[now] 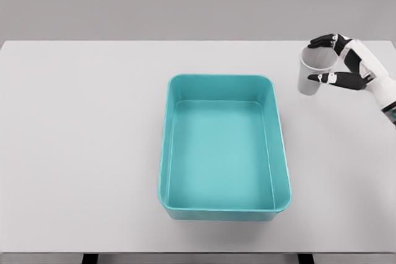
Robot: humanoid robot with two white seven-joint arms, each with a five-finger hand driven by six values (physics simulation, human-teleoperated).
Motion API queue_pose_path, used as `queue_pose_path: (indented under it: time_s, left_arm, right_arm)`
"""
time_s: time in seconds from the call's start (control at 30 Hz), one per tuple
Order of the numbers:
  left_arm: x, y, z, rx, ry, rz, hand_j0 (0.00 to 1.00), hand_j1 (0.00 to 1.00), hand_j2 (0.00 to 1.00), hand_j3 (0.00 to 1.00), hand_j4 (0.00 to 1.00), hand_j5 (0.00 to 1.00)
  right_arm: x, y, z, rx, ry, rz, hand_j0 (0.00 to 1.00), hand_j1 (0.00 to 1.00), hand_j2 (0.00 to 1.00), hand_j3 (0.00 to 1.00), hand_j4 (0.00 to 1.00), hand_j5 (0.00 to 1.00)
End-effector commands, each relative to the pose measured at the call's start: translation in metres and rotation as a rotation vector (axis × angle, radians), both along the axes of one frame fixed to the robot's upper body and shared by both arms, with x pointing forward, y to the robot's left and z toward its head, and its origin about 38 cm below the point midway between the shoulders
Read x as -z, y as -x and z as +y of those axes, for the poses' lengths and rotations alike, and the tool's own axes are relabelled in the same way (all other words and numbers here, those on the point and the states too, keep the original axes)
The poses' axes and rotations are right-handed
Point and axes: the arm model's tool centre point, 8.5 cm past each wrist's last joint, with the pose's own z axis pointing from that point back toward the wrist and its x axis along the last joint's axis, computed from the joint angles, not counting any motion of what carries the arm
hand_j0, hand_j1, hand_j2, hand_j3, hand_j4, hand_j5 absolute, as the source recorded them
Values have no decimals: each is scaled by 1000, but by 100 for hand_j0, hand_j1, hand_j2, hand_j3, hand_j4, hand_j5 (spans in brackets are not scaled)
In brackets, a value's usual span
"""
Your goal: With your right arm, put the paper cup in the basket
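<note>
Head view showed the right hand clamped around the paper cup, right of the teal basket on the bench.

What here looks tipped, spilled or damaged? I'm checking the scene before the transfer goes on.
Nothing stands out. The paper cup is upright on the white table in the right hand, to the right of the empty teal basket, which sits flat and intact.

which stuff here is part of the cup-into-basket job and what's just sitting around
Part of the job:
- paper cup, upright on the table, right of the basket
- teal basket, holding nothing
- right robot hand, fingers curled around the cup

Just there:
- white table; nothing else lies on it
- left arm: not in view
</note>
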Motion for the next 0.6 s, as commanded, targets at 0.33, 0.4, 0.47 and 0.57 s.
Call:
queue_pose_path:
  time_s: [0.33,0.4,0.47,0.57]
  left_arm:
    - [0,0,0,0,0,0,100,100,100,100,100,100]
    - [0,1,0,0,0,3,100,100,100,100,100,100]
    - [0,0,0,0,0,1,100,100,100,100,100,100]
    - [0,0,0,0,0,1,100,100,100,100,100,100]
  right_arm:
    - [-34,11,44,-162,74,-111,65,65,65,65,65,65]
    - [-42,8,45,-167,92,-134,66,66,66,66,66,66]
    - [-50,6,49,-178,111,-158,66,66,66,66,66,66]
    - [-58,5,58,-204,140,-192,66,66,66,66,66,66]
